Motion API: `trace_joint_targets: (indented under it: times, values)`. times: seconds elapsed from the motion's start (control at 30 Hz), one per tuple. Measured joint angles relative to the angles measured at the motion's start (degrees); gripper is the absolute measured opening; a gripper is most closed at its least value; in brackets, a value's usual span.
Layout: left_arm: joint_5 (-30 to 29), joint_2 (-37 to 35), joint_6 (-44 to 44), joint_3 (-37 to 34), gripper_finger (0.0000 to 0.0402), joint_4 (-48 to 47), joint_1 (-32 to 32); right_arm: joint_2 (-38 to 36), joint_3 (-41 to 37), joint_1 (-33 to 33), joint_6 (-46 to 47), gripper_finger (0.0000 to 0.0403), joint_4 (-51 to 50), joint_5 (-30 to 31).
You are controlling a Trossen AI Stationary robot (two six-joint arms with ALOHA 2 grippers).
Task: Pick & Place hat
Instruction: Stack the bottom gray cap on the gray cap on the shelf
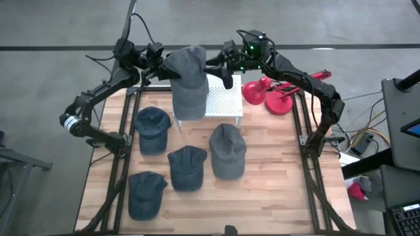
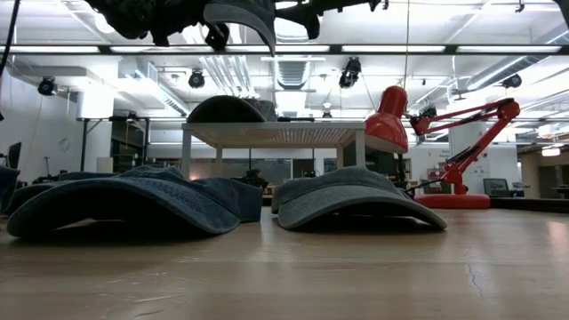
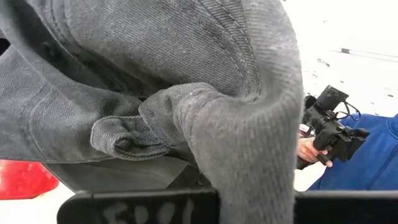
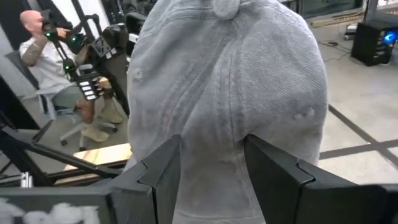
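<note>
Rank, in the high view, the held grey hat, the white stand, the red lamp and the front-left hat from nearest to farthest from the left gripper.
From the left gripper:
1. Held grey hat, in its grip at the table's back.
2. White stand, just right of it.
3. Red lamp, back right.
4. Front-left hat, near front edge.

Matt grey cloth hat (image 1: 189, 82); planked wood table (image 1: 275, 177); glossy red lamp (image 1: 275, 97).

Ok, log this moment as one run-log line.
left gripper: shut on raised grey denim cap | right gripper: fingers astride cap, hold unclear | cap above white perforated stand | four caps on wooden table
</note>
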Motion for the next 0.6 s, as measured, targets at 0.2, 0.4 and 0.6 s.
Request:
trace_joint_targets:
  times: [0.2, 0.4, 0.6]
  values:
    - [0.0, 0.0, 0.0, -0.1, 0.0, 0.1, 0.0, 0.0, 0.0, 0.0, 0.8, 0.0171, 0.6, -2.8]
    - [-0.6, 0.0, 0.1, -0.1, 0.0, 0.1, -0.3, 0.6, 0.0, 0.0, 3.0, 0.0171, 3.2, -2.5]
    - [-0.9, 0.0, 0.1, -0.1, 0.0, 0.1, -0.5, 2.0, -0.1, 0.8, 3.2, 0.0171, 5.8, -2.3]
